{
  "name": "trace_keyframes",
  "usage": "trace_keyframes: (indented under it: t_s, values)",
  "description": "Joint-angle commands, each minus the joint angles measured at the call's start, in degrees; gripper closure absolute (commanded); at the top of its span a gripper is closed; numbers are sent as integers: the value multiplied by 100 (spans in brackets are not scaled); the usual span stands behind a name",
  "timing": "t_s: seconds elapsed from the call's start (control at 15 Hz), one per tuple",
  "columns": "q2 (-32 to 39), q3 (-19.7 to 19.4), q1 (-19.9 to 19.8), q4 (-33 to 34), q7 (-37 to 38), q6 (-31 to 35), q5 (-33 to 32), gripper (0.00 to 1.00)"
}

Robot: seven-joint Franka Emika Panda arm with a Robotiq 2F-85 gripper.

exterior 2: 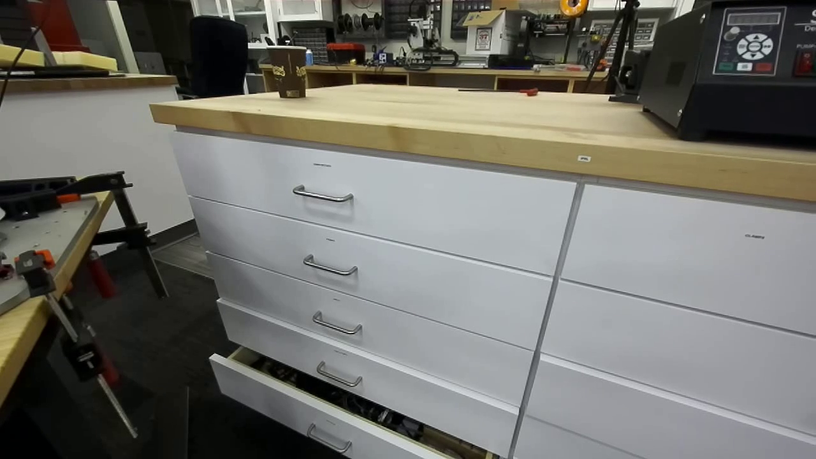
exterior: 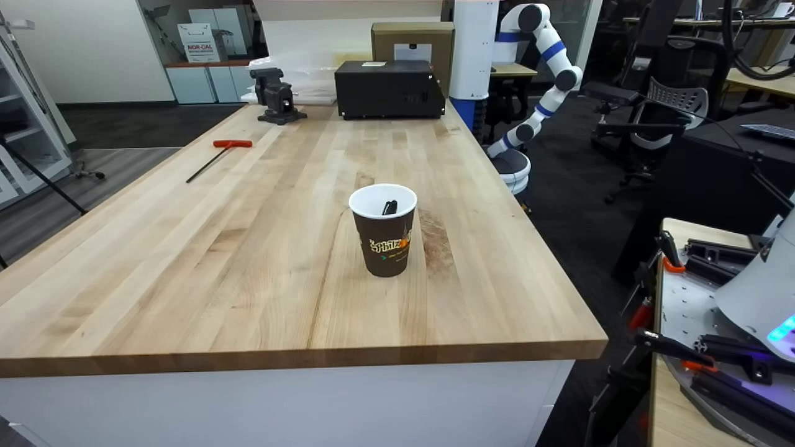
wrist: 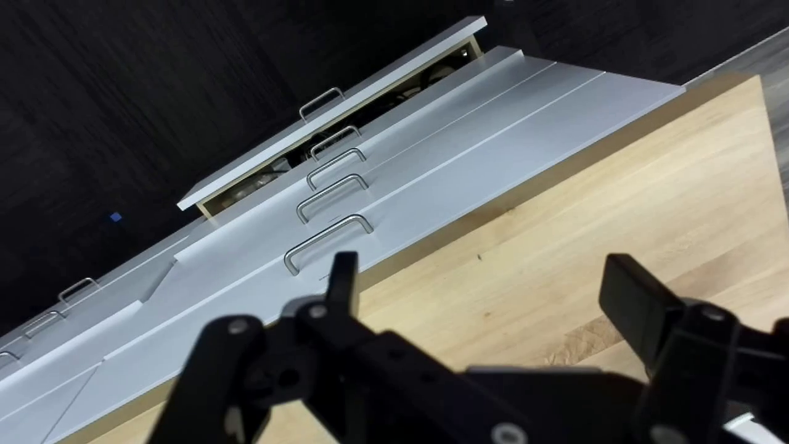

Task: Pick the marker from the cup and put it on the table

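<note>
The marker (exterior: 390,207) is a small dark stick inside the cup; only its upper end shows, against the white inner wall. The cup (exterior: 386,249) is dark brown with yellow-orange print and a white rim. It stands upright on the wooden table (exterior: 267,248), near its front edge. The cup also shows in an exterior view (exterior 2: 289,71), where the marker is hidden. My gripper (wrist: 481,271) is open and empty above the table, with its fingers wide apart. A white curved edge shows at the wrist view's lower right corner; I cannot tell whether it is the cup. The gripper is outside both exterior views.
A red T-handle tool (exterior: 233,143) lies on the table's far left. A black vise (exterior: 277,96) and a black machine (exterior: 388,90) stand at the far end. A low drawer (exterior 2: 319,408) is pulled out. Clamps (exterior: 683,347) sit by the robot's base.
</note>
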Motion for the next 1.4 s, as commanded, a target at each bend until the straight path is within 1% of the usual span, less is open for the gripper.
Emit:
trace_keyframes:
  t_s: [0.0,0.33,0.53,0.8,1.0,1.2,1.33]
  values:
    - [301,263,122,97,154,10,-11,0]
    - [787,736,300,245,363,-16,-38,0]
    - [1098,918,455,429,428,-67,8,0]
    - [1373,1076,764,615,326,200,38,0]
    - [1568,1222,943,697,334,542,11,0]
    - [1788,1409,983,758,477,938,-114,0]
    - [1974,1566,914,816,744,1186,-219,0]
